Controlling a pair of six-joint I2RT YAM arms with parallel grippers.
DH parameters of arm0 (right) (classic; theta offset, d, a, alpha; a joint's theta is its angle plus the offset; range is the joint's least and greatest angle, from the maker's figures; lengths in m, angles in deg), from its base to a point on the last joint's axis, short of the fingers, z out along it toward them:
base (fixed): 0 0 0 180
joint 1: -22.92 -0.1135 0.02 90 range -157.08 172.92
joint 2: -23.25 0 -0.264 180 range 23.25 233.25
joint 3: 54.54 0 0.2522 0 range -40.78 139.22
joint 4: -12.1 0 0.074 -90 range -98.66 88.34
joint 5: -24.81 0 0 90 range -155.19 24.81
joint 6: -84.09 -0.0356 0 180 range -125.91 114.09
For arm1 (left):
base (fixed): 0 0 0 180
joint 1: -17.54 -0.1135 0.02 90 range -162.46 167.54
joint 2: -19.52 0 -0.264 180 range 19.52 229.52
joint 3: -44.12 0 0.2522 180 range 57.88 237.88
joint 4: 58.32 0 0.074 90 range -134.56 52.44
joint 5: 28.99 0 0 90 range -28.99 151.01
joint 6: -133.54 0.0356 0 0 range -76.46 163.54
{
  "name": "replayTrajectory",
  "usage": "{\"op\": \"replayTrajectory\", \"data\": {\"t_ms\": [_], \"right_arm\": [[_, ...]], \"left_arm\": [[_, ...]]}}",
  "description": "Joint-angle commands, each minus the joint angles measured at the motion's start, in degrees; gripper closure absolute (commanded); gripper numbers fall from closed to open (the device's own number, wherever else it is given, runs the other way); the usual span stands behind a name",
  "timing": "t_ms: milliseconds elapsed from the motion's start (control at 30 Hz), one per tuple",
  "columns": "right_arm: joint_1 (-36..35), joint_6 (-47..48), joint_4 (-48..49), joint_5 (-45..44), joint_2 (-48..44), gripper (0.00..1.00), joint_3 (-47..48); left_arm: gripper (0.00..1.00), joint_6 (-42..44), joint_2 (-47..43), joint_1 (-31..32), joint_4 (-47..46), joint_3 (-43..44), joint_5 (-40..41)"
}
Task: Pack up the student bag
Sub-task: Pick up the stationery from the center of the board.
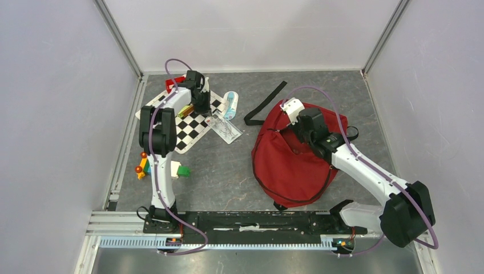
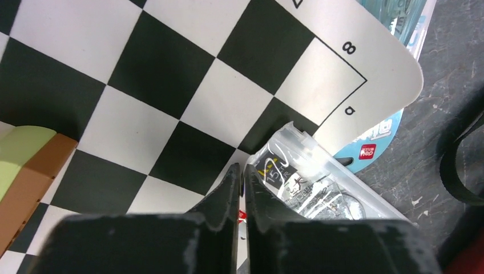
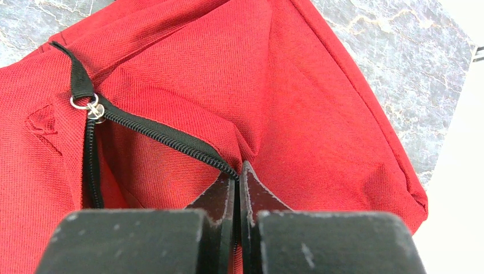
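Here, right jaws pinch student bag (image 3: 319, 114) zipper (image 3: 165, 139).

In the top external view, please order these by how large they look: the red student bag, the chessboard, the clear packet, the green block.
1. student bag, clearly the largest
2. chessboard, though partly covered
3. clear packet
4. green block, the smallest

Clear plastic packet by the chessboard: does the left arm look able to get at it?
Probably yes. The left end effector sits right at the edge of the clear plastic packet, low over the chessboard, with nothing visible between them.
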Motion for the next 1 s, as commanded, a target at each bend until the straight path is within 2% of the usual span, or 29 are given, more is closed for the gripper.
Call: {"op": "replayTrajectory", "data": {"t_ms": [0, 233, 567, 800, 967], "right_arm": [[-0.1, -0.89, 3.15, -1.69, -0.08, 1.0, 2.46], [-0.1, -2.13, 4.16, -5.56, -1.61, 1.0, 2.57], [-0.1, -5.86, 6.68, -6.75, -3.65, 1.0, 2.64], [-0.1, -9.39, 8.13, -3.75, -3.71, 1.0, 1.3], [-0.1, -11.6, 9.03, -3.68, -3.61, 1.0, 1.27]], "left_arm": [[0.97, 1.34, -3.49, -0.28, 1.43, -1.07, -3.58], [0.98, -0.3, -12.97, -0.4, 1.53, -5.35, -7.34], [0.98, -9.08, -35.87, 0.32, -1.59, -17.74, -17.71], [0.98, -17.17, -48.9, 5.3, -2.32, -19.52, -16.53], [0.98, -27.28, -53.81, 14.32, -9.36, -19.68, -15.68]]}}
